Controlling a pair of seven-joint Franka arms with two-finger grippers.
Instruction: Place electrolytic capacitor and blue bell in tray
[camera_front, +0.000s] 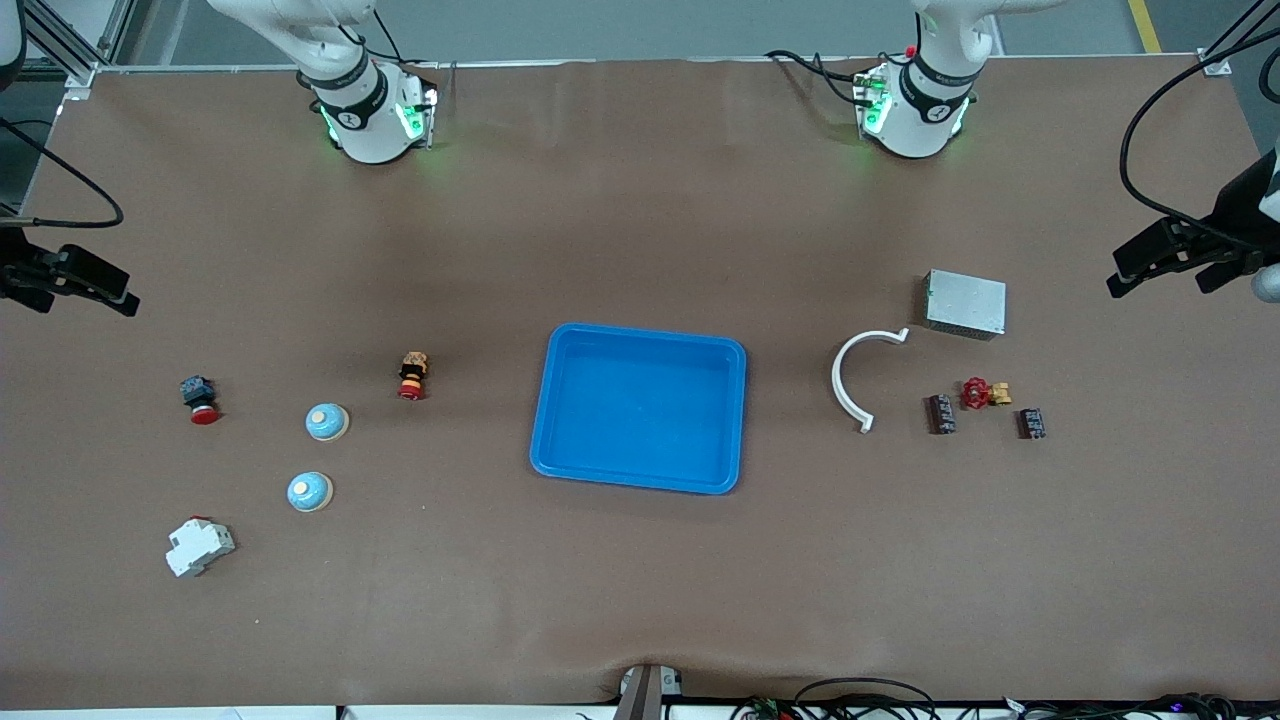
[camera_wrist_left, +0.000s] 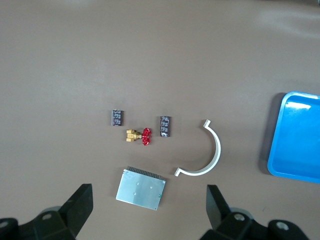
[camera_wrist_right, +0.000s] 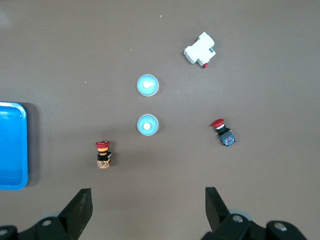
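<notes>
The left pincer (camera_wrist_left: 147, 210) hangs high in the air with its two fingers wide apart, and it holds nothing. It is over the desk (camera_front: 640, 200) at the left arm's end, above the small parts that lie there. The right pincer (camera_wrist_right: 147, 210) hangs high too, fingers wide apart and holding nothing, over the parts at the right arm's end. Both arms wait.

The blue tray (camera_front: 640, 478) sits in the middle of the desk. Nothing is in it.

Two small dark capacitors lie at the left arm's end. One capacitor (camera_front: 941, 413) is closer to the tray. The other capacitor (camera_front: 1031, 423) is closer to the desk's end. Between them, a little farther from the front camera, lies a small brass valve with a red wheel (camera_front: 984, 393). A curved white strip (camera_front: 857, 378) lies between the tray and the capacitors. A flat silver box (camera_front: 965, 303) lies farther from the front camera than the valve.

Two round blue bells lie at the right arm's end. One bell (camera_front: 327, 422) is farther from the front camera, and the other bell (camera_front: 309, 491) is nearer. A push button with an orange block (camera_front: 412, 375) lies between the bells and the tray. A red-capped button with a blue body (camera_front: 199, 398) lies near the desk's end. A white switch block (camera_front: 199, 547) lies nearest the front camera.
</notes>
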